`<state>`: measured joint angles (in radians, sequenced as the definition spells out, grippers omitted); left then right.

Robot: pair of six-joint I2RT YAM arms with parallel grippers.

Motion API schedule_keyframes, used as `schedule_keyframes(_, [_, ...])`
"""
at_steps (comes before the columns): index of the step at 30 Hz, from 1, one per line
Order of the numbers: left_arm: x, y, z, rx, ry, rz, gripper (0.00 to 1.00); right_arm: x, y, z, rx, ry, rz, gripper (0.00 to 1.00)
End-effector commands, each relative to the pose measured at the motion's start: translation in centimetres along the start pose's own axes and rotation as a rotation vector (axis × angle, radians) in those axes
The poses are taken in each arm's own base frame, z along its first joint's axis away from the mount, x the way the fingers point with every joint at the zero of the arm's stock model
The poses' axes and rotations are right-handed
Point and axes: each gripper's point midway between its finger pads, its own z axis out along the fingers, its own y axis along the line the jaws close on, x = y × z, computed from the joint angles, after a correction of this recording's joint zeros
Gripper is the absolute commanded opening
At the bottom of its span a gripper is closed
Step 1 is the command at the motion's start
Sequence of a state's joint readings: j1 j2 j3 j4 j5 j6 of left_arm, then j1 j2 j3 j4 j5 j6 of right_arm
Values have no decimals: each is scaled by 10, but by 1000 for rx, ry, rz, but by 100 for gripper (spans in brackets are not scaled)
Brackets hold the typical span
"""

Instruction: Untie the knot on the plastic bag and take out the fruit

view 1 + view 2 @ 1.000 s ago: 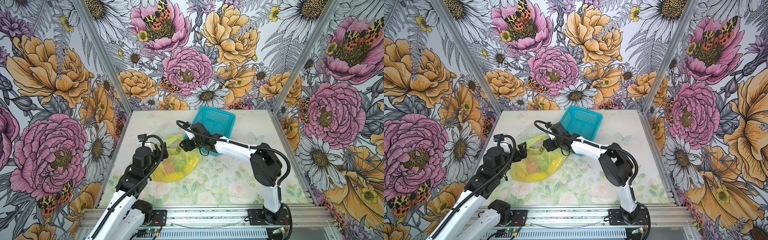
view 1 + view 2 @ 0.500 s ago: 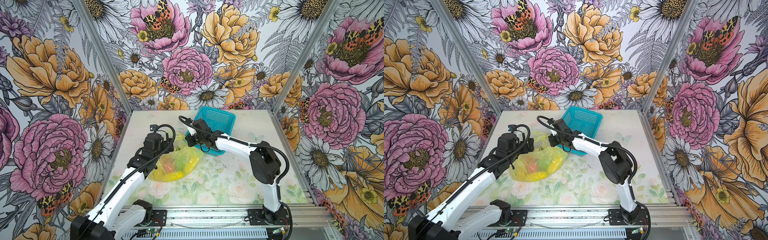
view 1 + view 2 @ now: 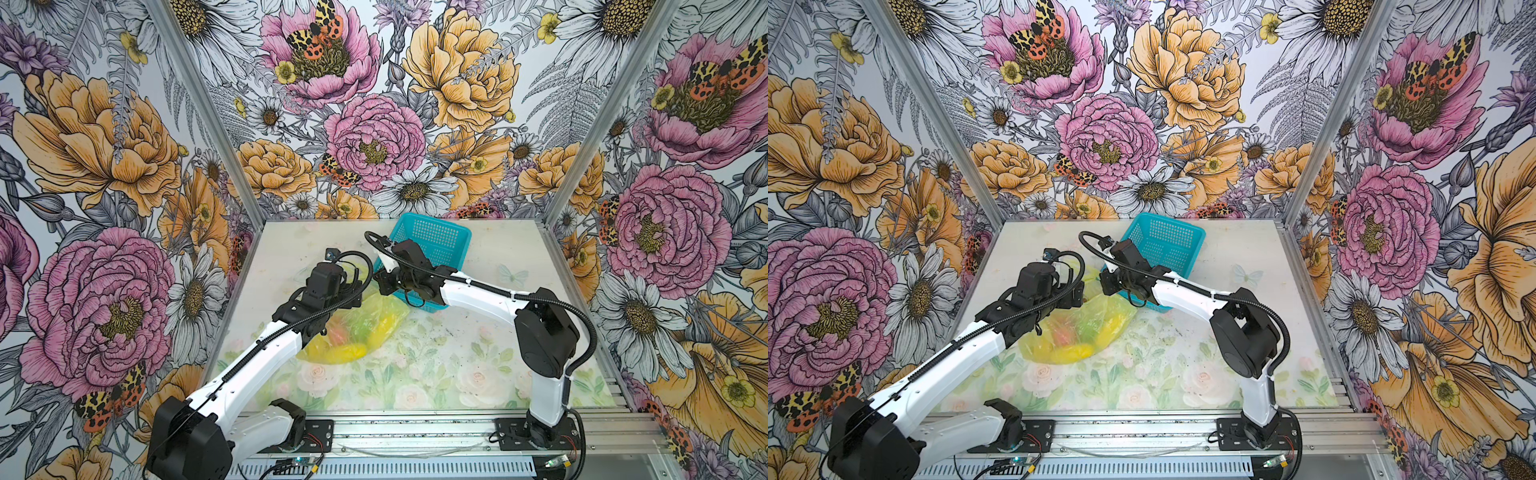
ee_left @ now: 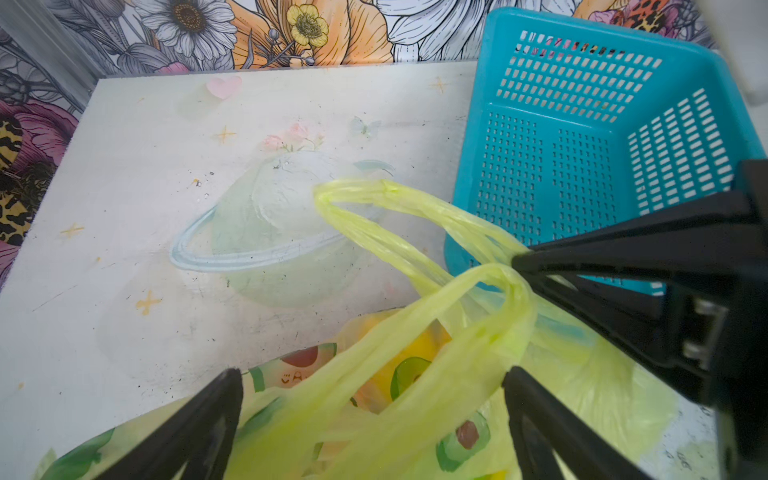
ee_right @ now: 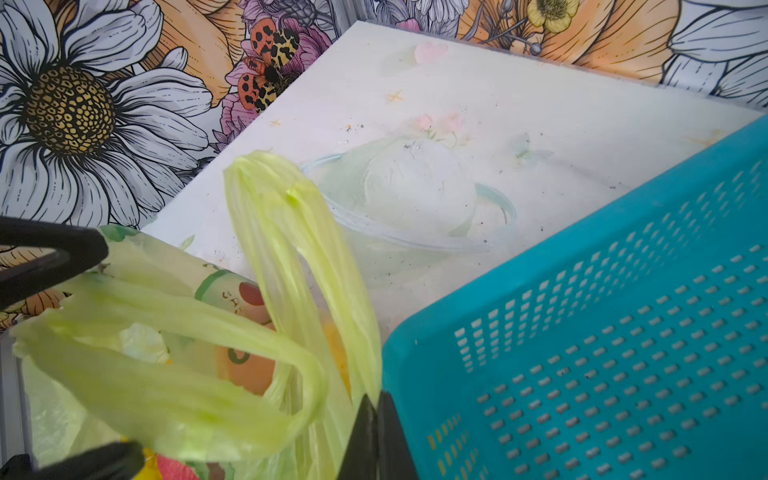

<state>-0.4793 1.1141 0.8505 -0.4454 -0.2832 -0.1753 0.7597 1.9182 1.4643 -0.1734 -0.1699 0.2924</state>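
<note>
The yellow-green plastic bag (image 3: 353,328) (image 3: 1075,328) lies at the table's middle left, with fruit (image 3: 347,352) showing yellow, pink and green through the film. Two handle loops (image 4: 374,199) (image 5: 291,232) stand loose. No knot shows; the spot where the loops meet is hidden behind the right fingertips. My right gripper (image 5: 376,401) (image 4: 519,264) (image 3: 380,286) is shut on the base of one loop, right beside the basket. My left gripper (image 4: 370,415) (image 3: 353,291) is open, its fingers (image 5: 62,249) straddling the other loop (image 4: 478,299) without pinching it.
A teal perforated basket (image 3: 432,241) (image 3: 1167,243) (image 4: 582,145) (image 5: 623,332) stands tilted just behind and to the right of the bag, lower than the right gripper. Floral walls close the table on three sides.
The right gripper went from open to shut on a handle loop and rose slightly. The left arm reached forward over the bag to the handles, still open.
</note>
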Motion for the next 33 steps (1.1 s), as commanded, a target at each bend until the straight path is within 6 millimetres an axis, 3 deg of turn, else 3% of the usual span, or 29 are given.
schedule_keyframes(1, [-12,2,-17,-44,-39,37,99,-21,3,-19,4,-74,4,0])
schedule_keyframes(7, [-2,7,-4,-110,21,68,99,-20,2,-24,7,-77,16,0])
schedule_keyframes(10, [1,22,8,-224,54,76,99,-22,3,-29,7,-92,19,0])
schedule_keyframes(11, [1,26,11,-248,61,76,93,-24,4,-30,0,-104,24,0])
schedule_keyframes(13, [-4,26,16,-247,64,65,60,-25,7,-33,-20,-130,35,0])
schedule_keyframes(15, [-15,27,15,-241,44,39,19,-26,8,-37,-32,-165,54,0])
schedule_keyframes(17, [-28,32,12,-239,13,-2,0,-29,8,-45,-29,-203,68,0])
schedule_keyframes(23, [-71,79,-9,-240,-87,-220,0,-49,9,-62,-25,-306,88,0])
schedule_keyframes(30, [-110,97,-45,-196,-156,-359,0,-91,11,-79,-2,-410,89,0])
schedule_keyframes(33, [-129,115,-55,-221,-164,-377,0,-107,14,-84,7,-425,83,0])
